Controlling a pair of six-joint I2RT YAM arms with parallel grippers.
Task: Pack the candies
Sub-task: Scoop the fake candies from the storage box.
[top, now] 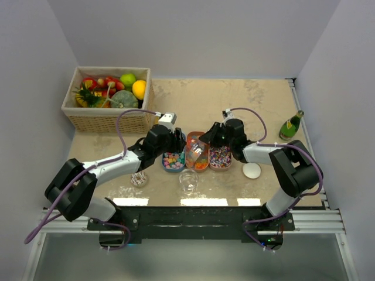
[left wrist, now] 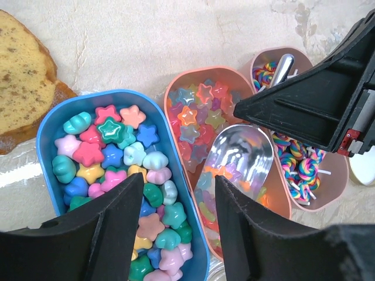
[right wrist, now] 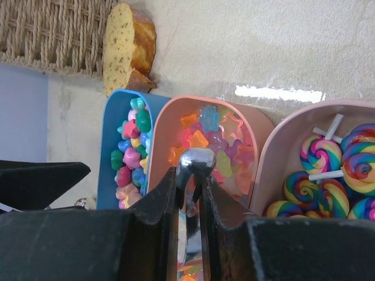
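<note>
The candies lie in three trays side by side: pastel stars in a blue tray (top: 173,160) (left wrist: 111,152) (right wrist: 130,146), translucent orange-red gummies in a salmon tray (top: 197,157) (left wrist: 196,114) (right wrist: 214,134), and swirled lollipops in a pink tray (top: 220,157) (left wrist: 302,167) (right wrist: 337,178). My right gripper (top: 211,137) (right wrist: 191,175) is shut on the handle of a metal scoop (top: 195,147) (left wrist: 243,152) (right wrist: 196,161), whose bowl rests in the gummies. Over the blue tray's right rim my left gripper (top: 177,140) (left wrist: 179,178) stands open, holding nothing.
A clear glass jar (top: 188,181) stands in front of the trays, with a round white-iced donut (top: 139,178) (left wrist: 23,76) (right wrist: 129,47) to its left and a white lid (top: 252,170) to its right. A wicker basket (top: 105,120) of fruit sits back left. A green bottle (top: 291,124) stands far right.
</note>
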